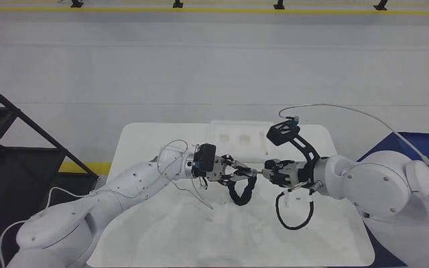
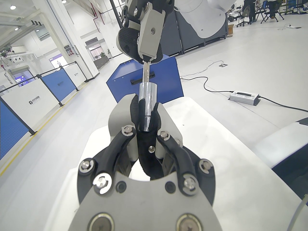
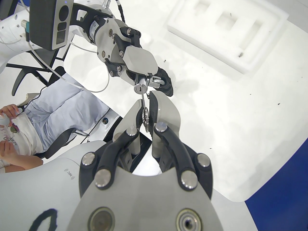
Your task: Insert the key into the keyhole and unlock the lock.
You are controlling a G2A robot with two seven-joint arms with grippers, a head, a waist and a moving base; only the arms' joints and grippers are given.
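My left gripper (image 2: 147,111) is shut on a shiny cylindrical lock (image 2: 147,97), held above the middle of the white table (image 1: 167,228). A black cable loop (image 1: 241,191) hangs from the lock. My right gripper (image 3: 145,108) is shut on the round head of a small metal key (image 3: 145,116). The key's blade (image 2: 145,72) runs straight into the end of the lock, and its tip meets the keyhole face (image 3: 138,88). In the top view the two grippers (image 1: 236,173) (image 1: 267,173) face each other tip to tip.
A white foam tray (image 1: 244,139) with several shallow pockets lies at the table's far edge behind the grippers. A black cable loop (image 1: 295,211) hangs under the right wrist. A seated person (image 3: 36,114) is beside the table, away from the lock and key.
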